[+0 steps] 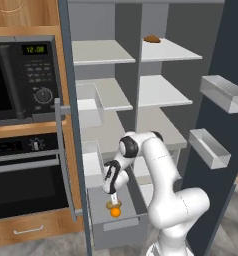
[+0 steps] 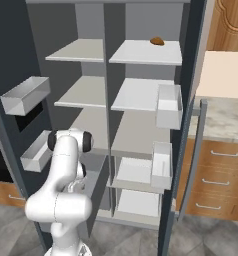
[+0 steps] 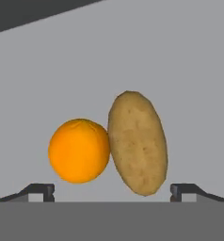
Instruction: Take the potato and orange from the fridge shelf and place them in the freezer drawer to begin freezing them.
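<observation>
While my end effector [image 3: 112, 192] hangs with its two dark tips spread wide and gripping nothing, I see the small bright orange ball [image 3: 79, 150] and the smooth tan-brown egg-shaped potato [image 3: 138, 143] lying just beyond it on the plain grey floor of the wide, shallow grey freezer drawer [image 1: 122, 224]. From the hand camera the orange sits to the left of the potato, and the two touch along their sides. Neither tip touches either one.

From the left base camera, the end effector [image 1: 113, 198] points down into the pulled-out drawer at the bottom left of the open fridge, with the orange [image 1: 115, 212] directly beneath it; the potato is too small there for me to separate from the tips. From the right base camera my own white arm covers most of the drawer.

Farther back, pale grey fridge shelves [image 1: 163, 91] rise in two columns. On the top right shelf lies a flatter, darker brown bread-like lump [image 1: 152, 38]. Pale translucent door bins [image 1: 209, 147] hang on the open right door. Left of the fridge, a black microwave [image 1: 22, 80] sits above a black oven [image 1: 26, 175].
</observation>
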